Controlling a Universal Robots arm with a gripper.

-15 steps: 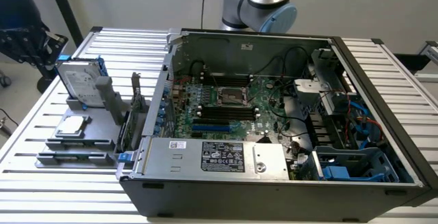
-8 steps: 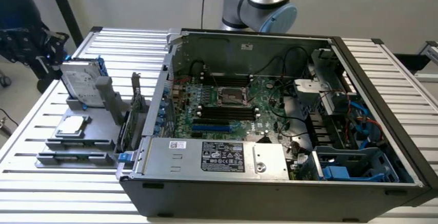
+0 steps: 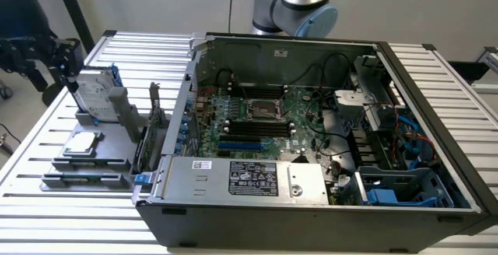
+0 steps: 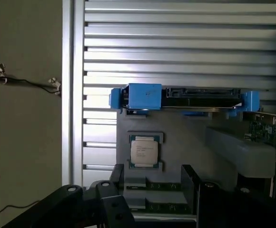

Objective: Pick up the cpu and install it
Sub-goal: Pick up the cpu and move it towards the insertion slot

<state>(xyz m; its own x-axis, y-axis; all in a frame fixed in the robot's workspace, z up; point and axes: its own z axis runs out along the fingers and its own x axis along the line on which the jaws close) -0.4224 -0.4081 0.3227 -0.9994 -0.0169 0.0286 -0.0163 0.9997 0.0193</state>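
Observation:
The cpu (image 3: 81,143), a small flat square chip with a dull silver top, lies in its recess on the grey holder (image 3: 116,133) at the exterior view's left. In the wrist view the cpu (image 4: 144,152) sits just beyond my gripper (image 4: 152,178). Its two black fingers (image 4: 117,175) stand apart with nothing between them. In the exterior view my gripper (image 3: 69,74) hangs above the far end of the holder, beside the hard drive, clear of the cpu. The metal-framed socket (image 3: 260,109) on the motherboard lies inside the open case.
A silver hard drive (image 3: 93,94) in a blue bracket (image 4: 145,96) stands upright behind the cpu. Memory sticks (image 3: 87,163) lie in slots at the holder's near end. The open computer case (image 3: 233,208) takes up the middle of the slatted metal table (image 3: 62,214).

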